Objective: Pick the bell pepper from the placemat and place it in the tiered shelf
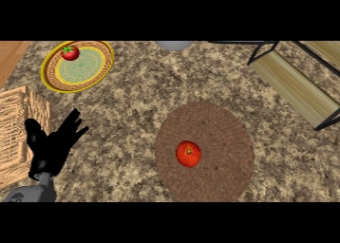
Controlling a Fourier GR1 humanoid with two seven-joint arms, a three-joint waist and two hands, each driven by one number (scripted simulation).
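**Inspector:** Item under review: where is it?

**Assistant:** The bell pepper (188, 153), red, lies on the round brown placemat (222, 128), a little left of and below the mat's middle. Woven mat shows all round it, and nothing touches it.

**Inspector:** Mat edges?

**Assistant:** The lower rim reaches the view's bottom edge. The other edges lie on speckled counter (137, 95).

**Inspector:** The destination?

**Assistant:** The tiered shelf (299, 88), pale wooden boards in a black frame, stands at upper right and is cut off by the top and right edges. Its nearest foot is apart from the mat's rim, with bare counter between them.

**Inspector:** The hand?

**Assistant:** The left hand (52, 144) shows at lower left, its fingers straight, spread and pointing up, holding nothing. Its thumb overlaps the right edge of the wicker basket (8, 137). It is well apart from the pepper, with bare counter between.

**Inspector:** Other items?

**Assistant:** A yellow-rimmed plate (81, 70) at upper left carries a small red fruit (70, 52) with a green cap near its upper rim. A grey round object (174, 45) is cut off by the top edge.
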